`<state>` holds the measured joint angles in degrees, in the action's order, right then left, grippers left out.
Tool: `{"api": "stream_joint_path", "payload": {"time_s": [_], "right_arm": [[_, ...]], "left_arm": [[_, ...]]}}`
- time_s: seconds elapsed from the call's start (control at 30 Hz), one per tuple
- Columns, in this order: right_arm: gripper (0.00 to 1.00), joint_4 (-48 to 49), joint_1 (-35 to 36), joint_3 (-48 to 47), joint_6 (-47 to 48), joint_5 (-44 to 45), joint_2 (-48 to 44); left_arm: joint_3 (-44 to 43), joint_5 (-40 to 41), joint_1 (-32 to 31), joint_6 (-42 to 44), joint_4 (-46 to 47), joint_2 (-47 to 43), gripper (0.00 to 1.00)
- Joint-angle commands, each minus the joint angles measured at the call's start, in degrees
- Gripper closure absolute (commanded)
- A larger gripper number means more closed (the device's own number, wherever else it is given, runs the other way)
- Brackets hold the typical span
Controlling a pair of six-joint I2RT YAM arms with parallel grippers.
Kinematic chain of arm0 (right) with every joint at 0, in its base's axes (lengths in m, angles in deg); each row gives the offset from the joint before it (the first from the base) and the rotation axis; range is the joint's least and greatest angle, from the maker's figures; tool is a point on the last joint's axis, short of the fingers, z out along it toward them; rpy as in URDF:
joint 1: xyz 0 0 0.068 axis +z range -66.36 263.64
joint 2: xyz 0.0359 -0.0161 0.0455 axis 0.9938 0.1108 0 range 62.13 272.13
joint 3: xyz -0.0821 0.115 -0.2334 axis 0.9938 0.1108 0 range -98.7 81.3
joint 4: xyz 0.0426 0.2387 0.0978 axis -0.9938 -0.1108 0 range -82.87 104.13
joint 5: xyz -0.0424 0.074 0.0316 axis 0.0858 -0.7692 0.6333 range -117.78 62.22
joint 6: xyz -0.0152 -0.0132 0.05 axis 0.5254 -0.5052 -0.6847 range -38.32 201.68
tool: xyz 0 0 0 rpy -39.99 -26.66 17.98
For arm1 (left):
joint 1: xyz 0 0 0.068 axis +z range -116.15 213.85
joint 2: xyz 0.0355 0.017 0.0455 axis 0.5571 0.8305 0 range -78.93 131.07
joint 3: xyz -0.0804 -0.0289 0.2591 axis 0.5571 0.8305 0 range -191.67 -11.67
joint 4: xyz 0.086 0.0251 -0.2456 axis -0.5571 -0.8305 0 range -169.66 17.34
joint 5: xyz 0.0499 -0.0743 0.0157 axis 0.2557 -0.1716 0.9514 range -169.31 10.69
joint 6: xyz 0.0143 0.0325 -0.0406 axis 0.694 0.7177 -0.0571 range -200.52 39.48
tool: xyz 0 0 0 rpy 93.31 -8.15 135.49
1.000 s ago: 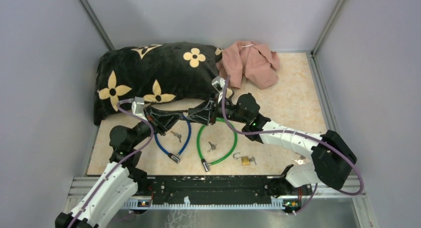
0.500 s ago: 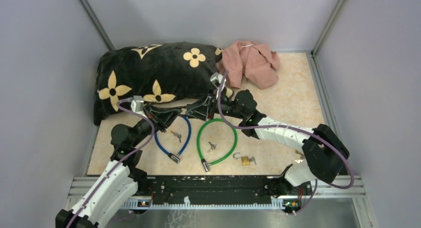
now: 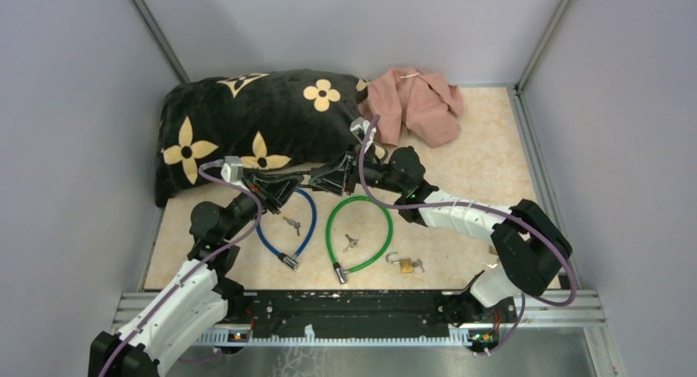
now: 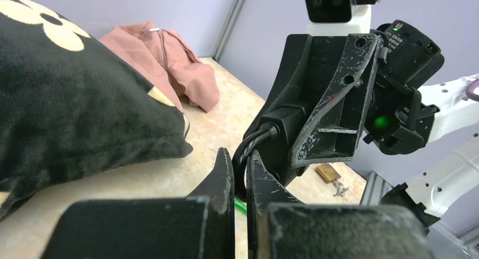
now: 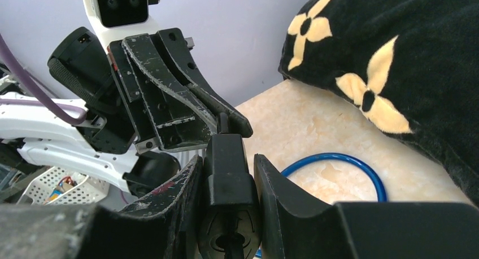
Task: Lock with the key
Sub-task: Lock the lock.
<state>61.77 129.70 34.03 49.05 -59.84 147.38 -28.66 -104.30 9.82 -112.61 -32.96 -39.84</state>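
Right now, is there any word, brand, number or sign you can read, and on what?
No legible text in any view.
Wrist label: print too small to read.
Padlock: any stamp too small.
Pillow: flower motifs, no readable letters.
Black cable lock: no marking visible.

From above, the black cable (image 4: 251,139) pinched in the left gripper (image 4: 238,160) is barely told from the black gripper fingers around it. The lock body (image 5: 227,180) clamped in the right gripper (image 5: 229,162) runs off the wrist view's lower edge, cutting what looks like its keyhole. The loose keys (image 3: 293,224) are too small to read. In the left wrist view the shackle of the brass padlock (image 4: 326,172) hides behind the right gripper.
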Motion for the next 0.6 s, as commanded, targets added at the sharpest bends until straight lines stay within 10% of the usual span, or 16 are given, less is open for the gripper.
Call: {"api": "stream_joint_path", "payload": {"time_s": [0.0, 0.57], "right_arm": [[1.0, 1.17, 6.03, -5.62, 1.85, -4.62, 8.62], [1.0, 0.15, 4.16, -9.99, 6.11, -14.3, 7.73]], "left_arm": [[-3.99, -33.95, -13.41, -8.18, 11.75, 0.66, 1.0], [-2.87, -33.63, -12.36, -8.89, 10.13, 1.05, 1.0]]}}
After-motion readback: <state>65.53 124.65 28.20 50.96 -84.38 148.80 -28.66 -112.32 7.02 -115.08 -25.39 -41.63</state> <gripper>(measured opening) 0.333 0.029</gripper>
